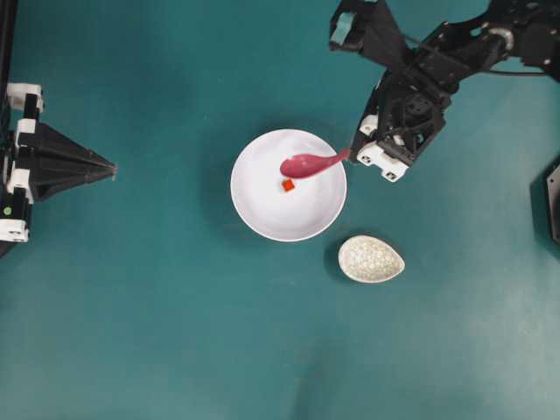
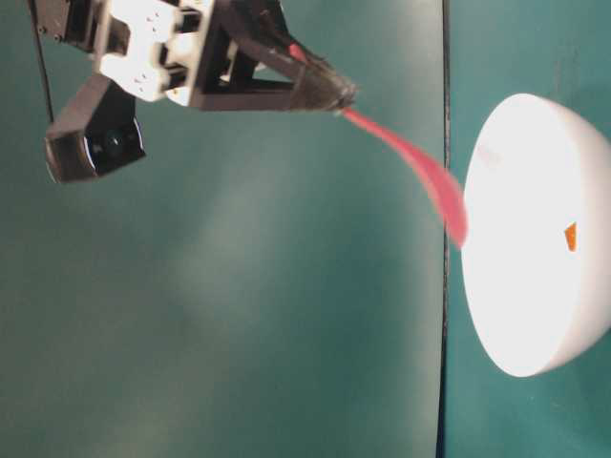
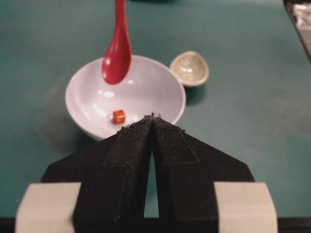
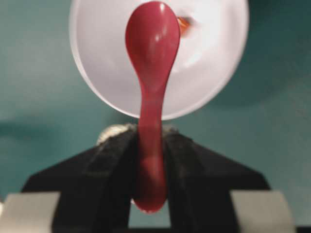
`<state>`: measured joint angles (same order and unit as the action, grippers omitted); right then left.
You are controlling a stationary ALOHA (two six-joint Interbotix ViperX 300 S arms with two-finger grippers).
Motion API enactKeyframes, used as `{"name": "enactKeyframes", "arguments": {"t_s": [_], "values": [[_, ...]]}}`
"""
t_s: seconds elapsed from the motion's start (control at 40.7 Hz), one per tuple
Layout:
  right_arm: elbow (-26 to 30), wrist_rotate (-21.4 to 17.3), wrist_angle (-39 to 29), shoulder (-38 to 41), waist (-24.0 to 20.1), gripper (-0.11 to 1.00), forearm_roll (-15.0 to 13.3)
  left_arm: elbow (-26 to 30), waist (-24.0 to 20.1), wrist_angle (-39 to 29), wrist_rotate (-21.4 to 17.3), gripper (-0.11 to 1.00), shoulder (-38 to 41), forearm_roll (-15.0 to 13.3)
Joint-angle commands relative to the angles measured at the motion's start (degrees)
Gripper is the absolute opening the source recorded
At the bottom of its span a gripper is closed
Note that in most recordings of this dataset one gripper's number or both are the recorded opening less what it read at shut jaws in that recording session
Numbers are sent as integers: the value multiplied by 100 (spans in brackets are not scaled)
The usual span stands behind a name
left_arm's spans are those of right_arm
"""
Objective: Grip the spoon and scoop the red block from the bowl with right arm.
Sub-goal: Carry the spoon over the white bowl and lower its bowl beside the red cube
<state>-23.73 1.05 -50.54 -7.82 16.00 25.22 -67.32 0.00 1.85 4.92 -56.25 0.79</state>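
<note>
The pink spoon (image 1: 308, 164) hangs over the white bowl (image 1: 262, 214), its handle clamped in my right gripper (image 1: 352, 154), which is shut on it. Its scoop (image 4: 152, 36) points into the bowl and stays above the bowl floor. The red block (image 1: 288, 185) lies on the bowl's floor, just below and left of the scoop, apart from it. In the right wrist view the block (image 4: 183, 23) peeks out beside the scoop. My left gripper (image 1: 112, 166) rests far left, shut and holding nothing; the left wrist view shows its fingertips (image 3: 152, 118) meeting.
A small speckled oval dish (image 1: 372, 259) sits on the teal table just right of and below the bowl. A dark object (image 1: 553, 201) shows at the right edge.
</note>
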Motion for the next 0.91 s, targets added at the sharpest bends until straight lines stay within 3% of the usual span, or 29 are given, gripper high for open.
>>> {"name": "enactKeyframes", "arguments": {"t_s": [0.0, 0.123, 0.884], "values": [[255, -149, -97, 35, -193, 24, -422, 158, 0, 26, -9, 0, 44, 18], [281, -246, -105, 193, -360, 24, -668, 158, 0, 26, -26, 0, 53, 26], [721, -193, -79, 1090, -527, 24, -1002, 158, 0, 44, -35, 0, 62, 26]]}}
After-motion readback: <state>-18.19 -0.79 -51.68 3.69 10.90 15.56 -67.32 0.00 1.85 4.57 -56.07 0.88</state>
